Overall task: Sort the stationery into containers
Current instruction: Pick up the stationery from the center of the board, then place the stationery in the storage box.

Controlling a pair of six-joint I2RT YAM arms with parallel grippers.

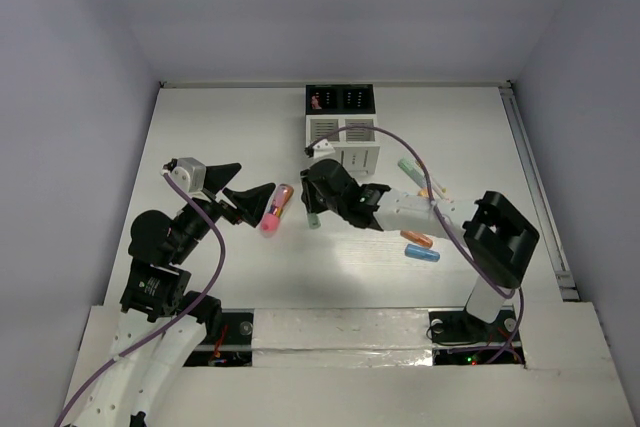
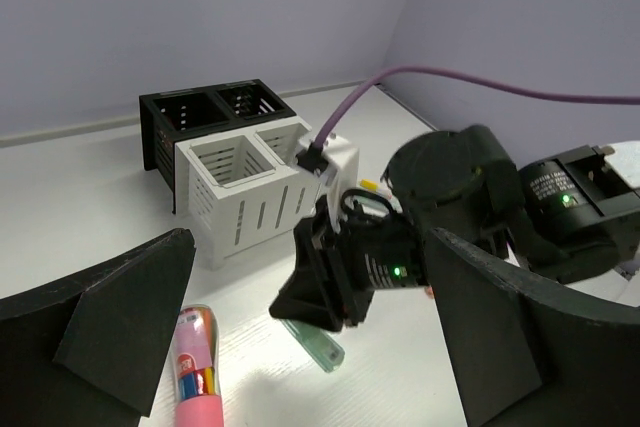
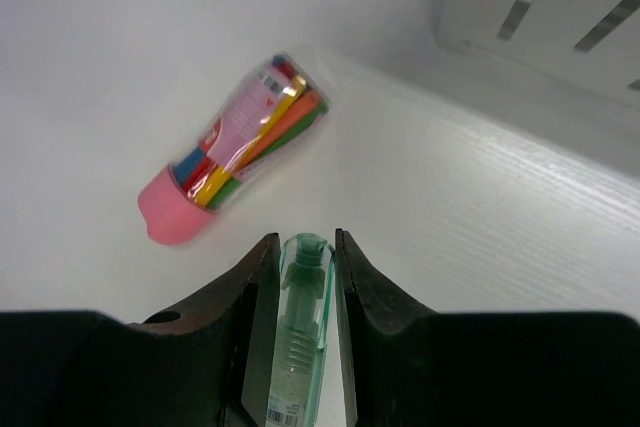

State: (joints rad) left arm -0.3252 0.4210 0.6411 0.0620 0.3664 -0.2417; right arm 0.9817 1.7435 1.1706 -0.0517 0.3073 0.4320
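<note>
- Your right hand [image 3: 302,241] is clamped on the green stick [image 3: 300,327], just in front of the white boxes [image 1: 340,144].
- Your left hand [image 1: 256,179] has its fingers wide apart and holds nothing, in front and left of the white boxes.
- The fat pink tube [image 1: 277,207] lies flat on the tabletop [image 1: 200,127], also in front and left of the white boxes.
- The orange stick [image 1: 416,239] and the blue stick [image 1: 422,253] lie together, in front and right of the white boxes.

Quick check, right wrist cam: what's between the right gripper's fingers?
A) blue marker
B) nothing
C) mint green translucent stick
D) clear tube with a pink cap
C: the right gripper is closed on the mint green translucent stick, while the clear pink-capped tube lies apart from it.
</note>
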